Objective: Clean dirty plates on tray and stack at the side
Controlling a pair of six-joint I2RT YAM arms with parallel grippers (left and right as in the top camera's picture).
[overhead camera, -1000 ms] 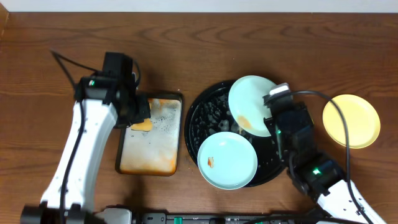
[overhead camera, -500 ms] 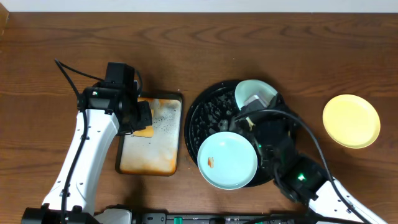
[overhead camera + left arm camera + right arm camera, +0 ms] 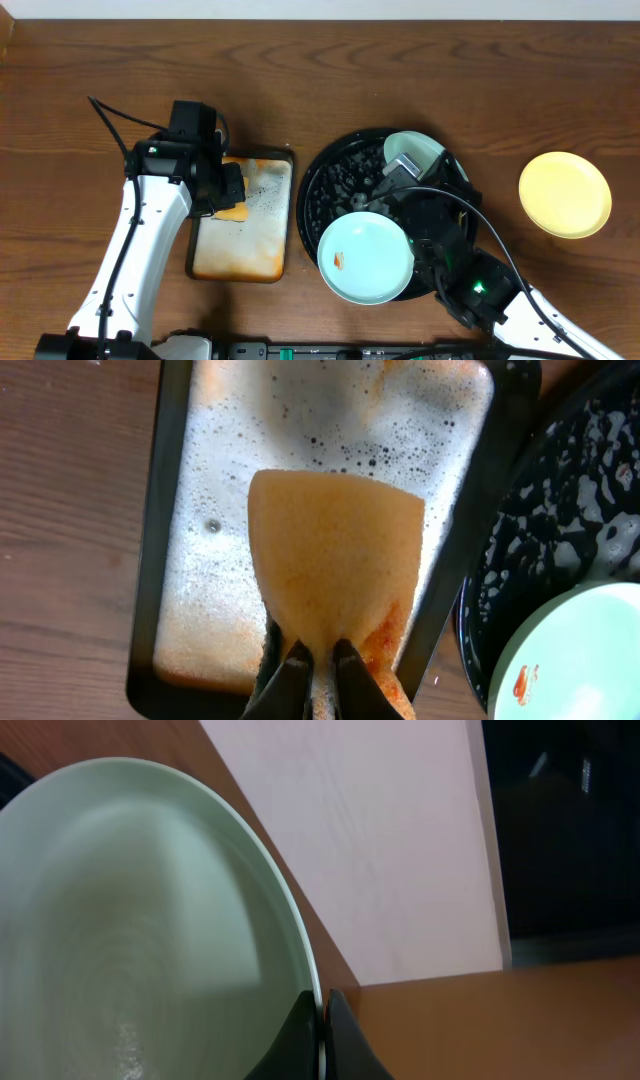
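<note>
The left gripper (image 3: 318,657), reaching over a foamy, orange-stained rectangular tray (image 3: 250,250), pinches a soft, wedge-shaped yellow sponge (image 3: 335,550). Just to the right, the bumpy round black tray (image 3: 335,185) carries one smooth mint plate (image 3: 366,258) lying flat at its near rim. The right gripper (image 3: 322,1016), its fingers pressed onto the rim of a second mint plate (image 3: 130,920), holds that plate tilted over the tray's far side. A yellow plate (image 3: 564,194) sits alone on open wood-grain table (image 3: 480,80), far right.
</note>
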